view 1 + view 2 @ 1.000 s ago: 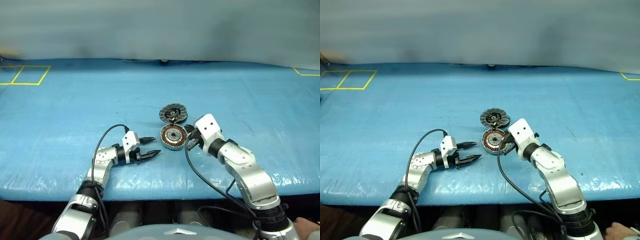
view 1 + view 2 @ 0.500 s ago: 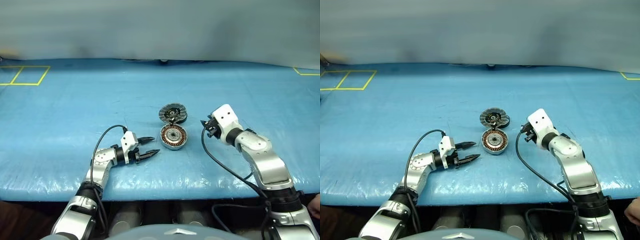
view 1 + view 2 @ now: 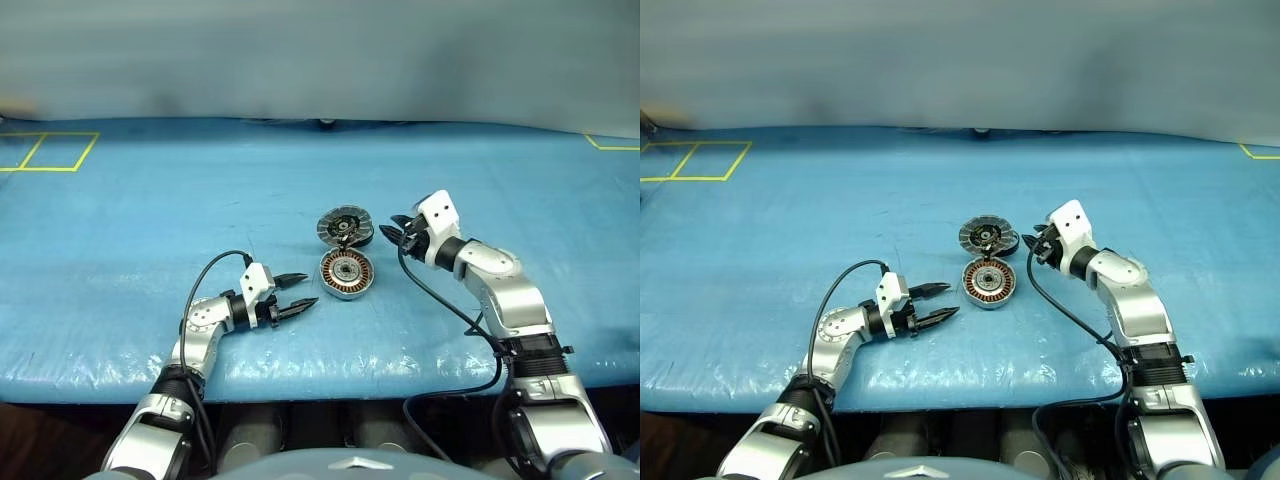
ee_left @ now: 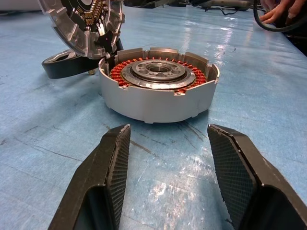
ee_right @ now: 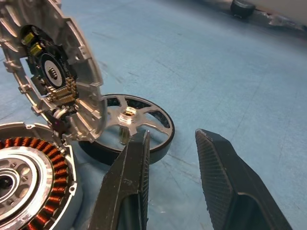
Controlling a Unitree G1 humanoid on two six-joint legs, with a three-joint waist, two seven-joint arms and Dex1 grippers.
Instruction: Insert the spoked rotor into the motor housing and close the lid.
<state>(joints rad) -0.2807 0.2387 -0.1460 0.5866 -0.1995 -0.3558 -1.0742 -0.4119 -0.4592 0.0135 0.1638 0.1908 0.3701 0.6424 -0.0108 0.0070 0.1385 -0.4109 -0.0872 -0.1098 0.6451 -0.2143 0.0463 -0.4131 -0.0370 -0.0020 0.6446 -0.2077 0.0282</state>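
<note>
The motor housing lies flat on the blue table, its copper windings facing up around a dark centre. Its lid stands tilted open at the housing's far edge, dark inner face showing. The spoked rotor lies flat on the table just behind the lid, partly hidden by it. My right gripper hovers open to the right of the lid, its fingertips close above the rotor's rim with nothing between them. To the housing's left, my left gripper is open and empty, pointing level at the housing.
Yellow tape squares mark the table's far left, and more tape shows at the far right. The table's front edge runs just below both arms. A person's hand is at the far side in the left wrist view.
My right gripper left the housing's right edge, swung right and then forward to beside the lid, and opened. The left arm has kept still.
</note>
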